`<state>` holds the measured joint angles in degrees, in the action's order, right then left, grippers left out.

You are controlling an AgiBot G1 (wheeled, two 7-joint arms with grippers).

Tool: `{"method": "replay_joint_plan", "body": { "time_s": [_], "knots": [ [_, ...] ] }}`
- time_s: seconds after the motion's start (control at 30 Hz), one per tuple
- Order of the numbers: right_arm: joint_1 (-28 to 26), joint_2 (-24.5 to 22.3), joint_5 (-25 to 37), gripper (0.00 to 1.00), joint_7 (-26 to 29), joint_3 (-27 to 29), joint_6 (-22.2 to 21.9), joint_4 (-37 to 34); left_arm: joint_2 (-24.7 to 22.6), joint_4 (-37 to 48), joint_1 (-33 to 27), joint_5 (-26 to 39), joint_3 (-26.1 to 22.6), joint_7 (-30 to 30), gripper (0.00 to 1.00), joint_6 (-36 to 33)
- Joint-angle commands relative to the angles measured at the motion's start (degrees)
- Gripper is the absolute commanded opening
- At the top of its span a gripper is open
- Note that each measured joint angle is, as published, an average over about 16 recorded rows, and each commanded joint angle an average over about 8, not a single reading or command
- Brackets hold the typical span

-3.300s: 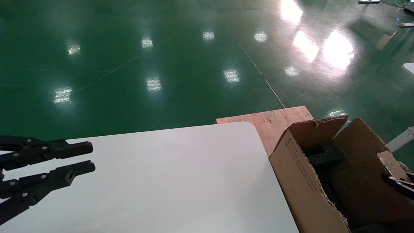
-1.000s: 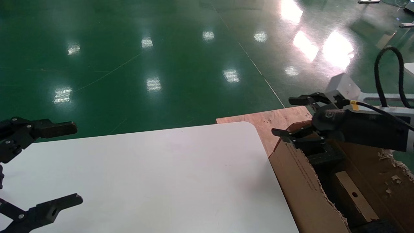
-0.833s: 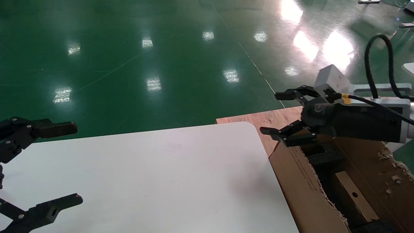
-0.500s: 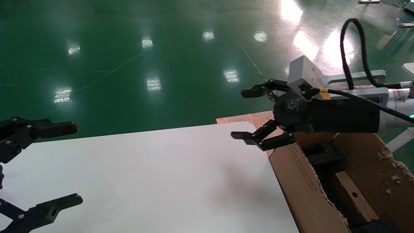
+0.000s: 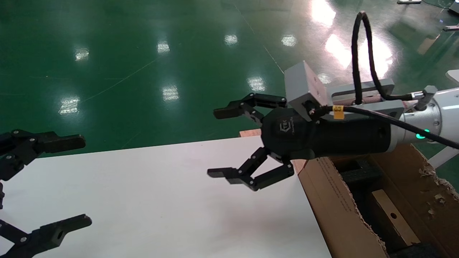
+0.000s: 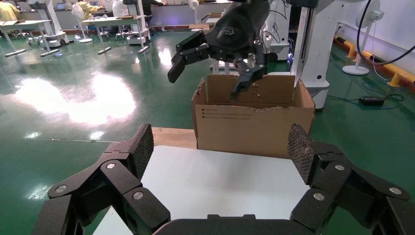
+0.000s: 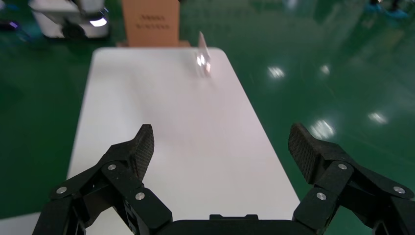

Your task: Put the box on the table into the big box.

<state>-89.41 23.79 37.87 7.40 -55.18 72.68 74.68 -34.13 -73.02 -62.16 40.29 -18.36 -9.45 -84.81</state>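
Observation:
The box, a light wooden block with a round hole, lies inside the big box on dark foam, at the table's right end. My right gripper hangs open and empty above the white table, left of the carton; its wrist view shows the right gripper over bare table. My left gripper stands wide open and empty at the table's left end. In the left wrist view, the left gripper faces the big box and the far-off right gripper.
A flat plywood board lies beyond the table's rounded corner, beside the carton. Shiny green floor surrounds the table. In the right wrist view another cardboard carton stands past the table's far end, with a small blurred pale object on the table near it.
My right arm has come up out of the big box and swung left over the table, open and empty. The block stays in the carton. The left gripper opened wide earlier and holds still.

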Motion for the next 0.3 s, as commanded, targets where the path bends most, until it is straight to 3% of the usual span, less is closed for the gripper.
{"method": "replay_joint_plan", "body": {
  "time_s": [0.03,0.2,0.3],
  "knots": [
    [3.3,1.3,0.5,1.00,0.4,4.7,1.6,-0.1,0.0,0.0,0.0,0.0,0.0,0.0,1.00,0.0],
    [11.6,4.7,1.7,1.00,1.4,16.3,5.4,-0.5,0.0,0.0,0.0,0.0,0.0,0.0,1.00,0.0],
    [14.0,5.7,2.0,1.00,1.7,19.7,6.5,-0.6,0.0,0.0,0.0,0.0,0.0,0.0,1.00,0.0]
  ]
}}
